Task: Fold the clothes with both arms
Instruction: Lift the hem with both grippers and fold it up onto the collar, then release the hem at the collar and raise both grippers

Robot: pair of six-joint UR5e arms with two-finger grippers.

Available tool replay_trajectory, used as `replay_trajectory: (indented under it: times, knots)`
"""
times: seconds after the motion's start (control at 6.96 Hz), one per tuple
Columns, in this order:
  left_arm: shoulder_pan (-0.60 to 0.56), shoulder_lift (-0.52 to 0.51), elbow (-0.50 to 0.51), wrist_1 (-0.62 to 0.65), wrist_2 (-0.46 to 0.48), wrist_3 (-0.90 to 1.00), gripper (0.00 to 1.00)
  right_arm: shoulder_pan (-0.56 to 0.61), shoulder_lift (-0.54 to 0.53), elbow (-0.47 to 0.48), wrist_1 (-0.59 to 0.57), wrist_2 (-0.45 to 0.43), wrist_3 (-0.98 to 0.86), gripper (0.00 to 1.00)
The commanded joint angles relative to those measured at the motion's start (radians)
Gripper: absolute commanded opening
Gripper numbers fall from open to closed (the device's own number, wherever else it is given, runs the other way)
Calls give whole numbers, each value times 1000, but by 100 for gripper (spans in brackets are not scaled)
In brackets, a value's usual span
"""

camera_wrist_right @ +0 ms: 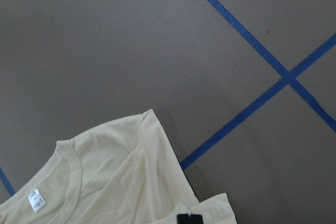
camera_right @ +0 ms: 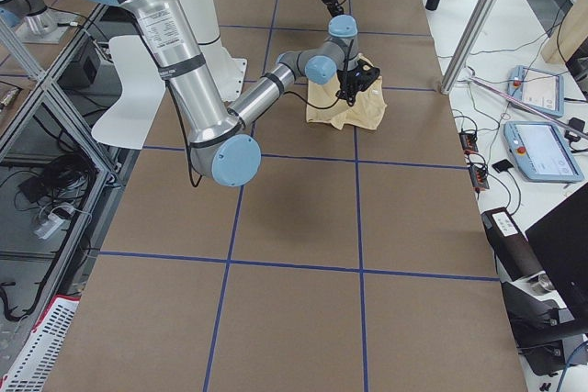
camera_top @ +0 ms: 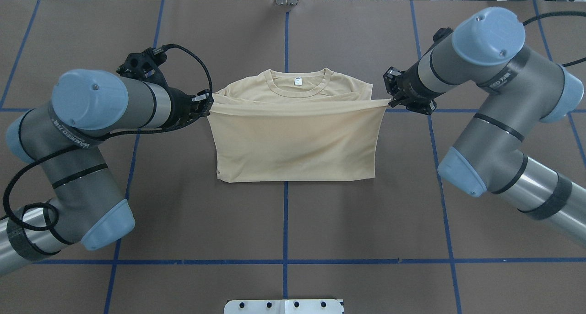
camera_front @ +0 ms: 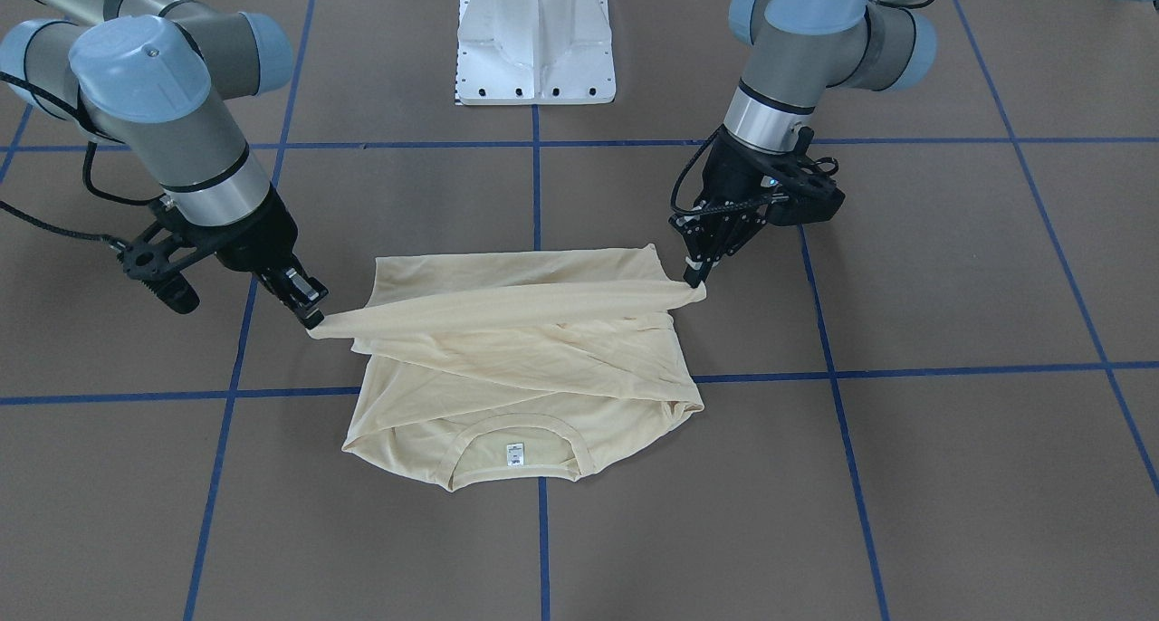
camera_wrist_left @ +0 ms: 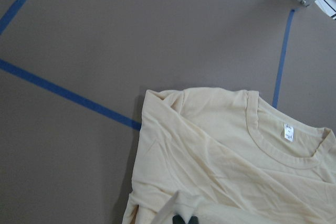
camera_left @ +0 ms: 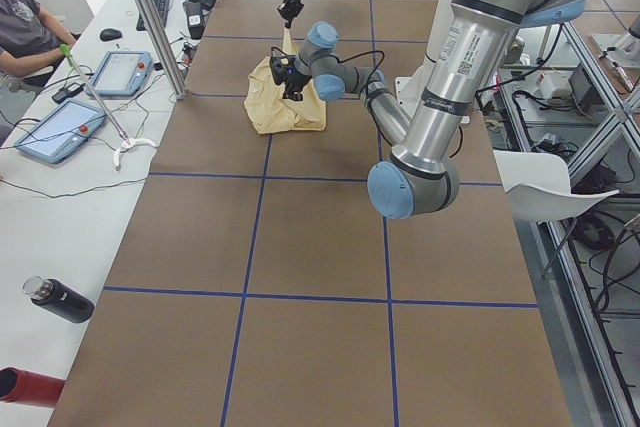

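Holding the T-shirt [camera_top: 293, 144] by the two ends of its hem [camera_top: 295, 108], the arms look most of the way through a bottom-to-top fold. The shirt sits mid-table [camera_top: 293, 222], doubled over on itself, with the crease on the robot's side and the collar [camera_top: 296, 90] on the far side.

The bit that matters: the held edge runs side to side, pulled straight between the grippers, and the collar lies just past that line, away from the robot. Neither arm is nearer, since they're pretty much mirrored, one at each end. So the next move is probably both going forward together and down, or the edge will land crooked.

The left gripper [camera_top: 207, 104] is pinched tight on its corner of the fabric, and the right gripper [camera_top: 389, 104] is the same on the other end. Both wrist views show a little tuft of cloth squeezed between the black fingertips. The front view shows the edge lifted off the layers under it.
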Motion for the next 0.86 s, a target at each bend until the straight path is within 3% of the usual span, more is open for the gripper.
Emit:
replay_trajectory:
  times: [0.0, 0.14, 0.43, 0.72]
  knots:
    - [-32, -88, 129, -18, 4, 30, 0, 19, 122, -199, 7, -4, -76, 0]
    - [-32, -140, 220, -22, 10, 30, 0, 19, 144, -246, 7, -10, -101, 0]
    - [-34, -144, 376, -207, 13, 30, 0, 10, 211, -376, 24, -24, -112, 0]
    - [-32, -149, 443, -272, 13, 28, 0, -7, 221, -450, 97, -49, -110, 0]
